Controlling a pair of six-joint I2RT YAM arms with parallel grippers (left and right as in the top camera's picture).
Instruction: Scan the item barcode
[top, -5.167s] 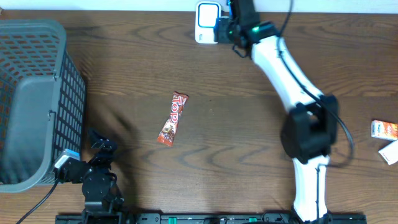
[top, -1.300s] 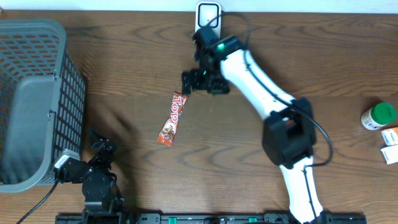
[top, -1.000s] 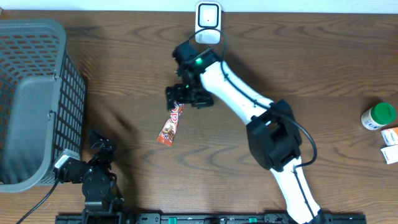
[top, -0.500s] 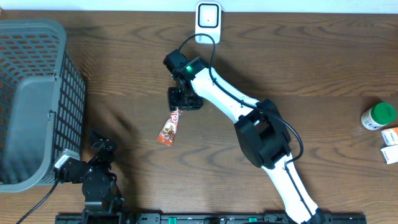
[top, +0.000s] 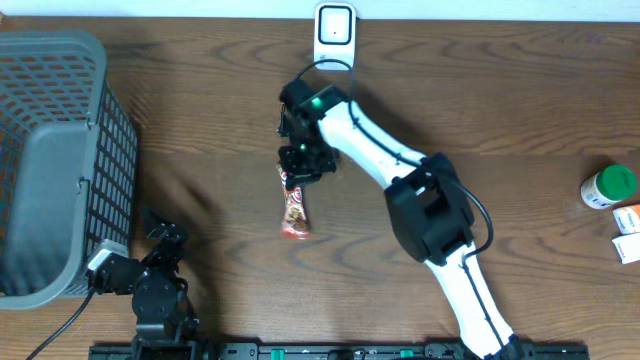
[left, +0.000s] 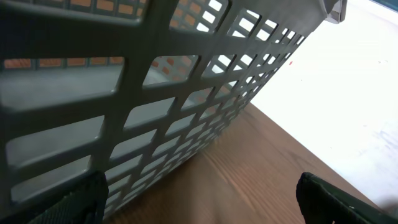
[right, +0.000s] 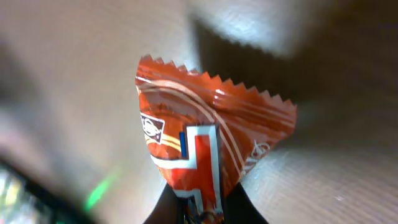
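Snack wrapper (top: 294, 208) — orange-red, white lettering, darker red at lower end. Up close: glossy red-orange, pale curved stripes, white-and-blue block mark, zigzag-cut edge.
Bench (top: 200, 100): dark brown, streaky wood grain.
Basket (top: 60, 150): grey, open grid of rectangular holes.
Scanner (top: 334, 24): white, black square outline.
Right arm (top: 368, 150): white links, black joints, small green light near wrist. Right claw (top: 297, 168): black.
Jar (top: 609, 186) — green lid, white body.
Small boxes (top: 628, 215): orange and white.
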